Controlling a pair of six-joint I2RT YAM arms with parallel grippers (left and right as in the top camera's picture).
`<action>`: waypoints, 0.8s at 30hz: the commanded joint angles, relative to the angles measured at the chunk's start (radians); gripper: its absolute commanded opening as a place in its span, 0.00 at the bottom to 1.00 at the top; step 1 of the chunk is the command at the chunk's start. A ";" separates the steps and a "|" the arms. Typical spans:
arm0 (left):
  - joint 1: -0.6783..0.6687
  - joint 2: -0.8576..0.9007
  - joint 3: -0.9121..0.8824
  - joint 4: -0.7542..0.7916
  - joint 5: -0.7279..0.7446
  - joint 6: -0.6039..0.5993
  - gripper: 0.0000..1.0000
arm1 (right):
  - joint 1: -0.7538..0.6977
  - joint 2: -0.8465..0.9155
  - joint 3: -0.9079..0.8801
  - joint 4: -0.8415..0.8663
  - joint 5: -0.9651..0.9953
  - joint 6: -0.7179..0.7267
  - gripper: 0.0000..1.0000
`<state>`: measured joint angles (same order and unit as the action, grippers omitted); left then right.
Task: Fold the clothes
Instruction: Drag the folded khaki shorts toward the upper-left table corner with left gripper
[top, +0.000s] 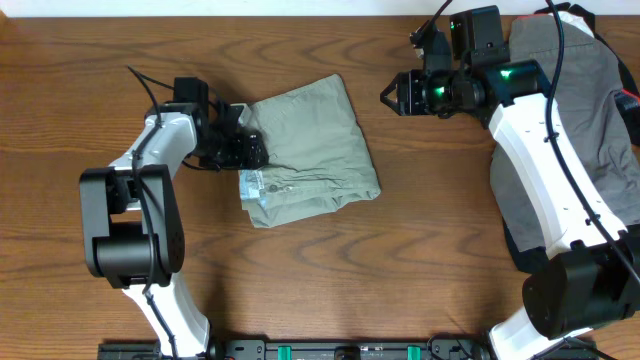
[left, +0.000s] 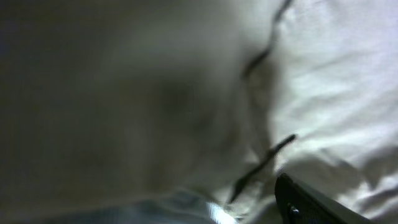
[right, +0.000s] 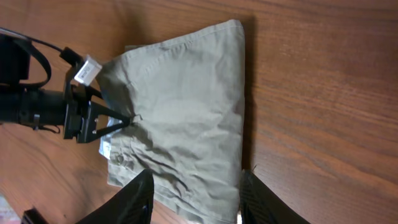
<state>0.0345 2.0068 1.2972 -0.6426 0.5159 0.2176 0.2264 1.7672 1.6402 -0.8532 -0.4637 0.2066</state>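
Observation:
The khaki-beige shorts (top: 315, 140) lie folded into a rough square on the wooden table, with the waistband and whitish lining at their front left (top: 252, 188). My left gripper (top: 250, 150) is at the shorts' left edge, its fingers pinched together on the fabric; in the right wrist view it (right: 127, 118) meets the cloth (right: 186, 106) at a point. The left wrist view is filled with blurred pale fabric (left: 336, 81). My right gripper (top: 392, 98) hovers open and empty to the right of the shorts, its fingers (right: 196, 202) spread above the bare wood.
A darker grey garment (top: 590, 90) lies at the far right under the right arm, with black cloth (top: 512, 245) below it. A red item (top: 628, 100) shows at the right edge. Bare wood (top: 400, 270) surrounds the shorts.

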 joint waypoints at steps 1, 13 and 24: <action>0.000 0.055 -0.017 0.000 -0.011 0.009 0.79 | -0.005 -0.026 0.007 -0.004 -0.011 -0.028 0.42; -0.021 0.075 -0.017 0.093 0.221 -0.266 0.06 | -0.006 -0.026 0.007 0.005 -0.004 -0.029 0.43; 0.104 0.075 -0.017 0.436 0.200 -0.741 0.06 | -0.006 -0.026 0.006 -0.005 -0.003 -0.029 0.44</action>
<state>0.0669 2.0705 1.2827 -0.2619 0.7284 -0.3115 0.2264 1.7668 1.6402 -0.8528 -0.4629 0.1932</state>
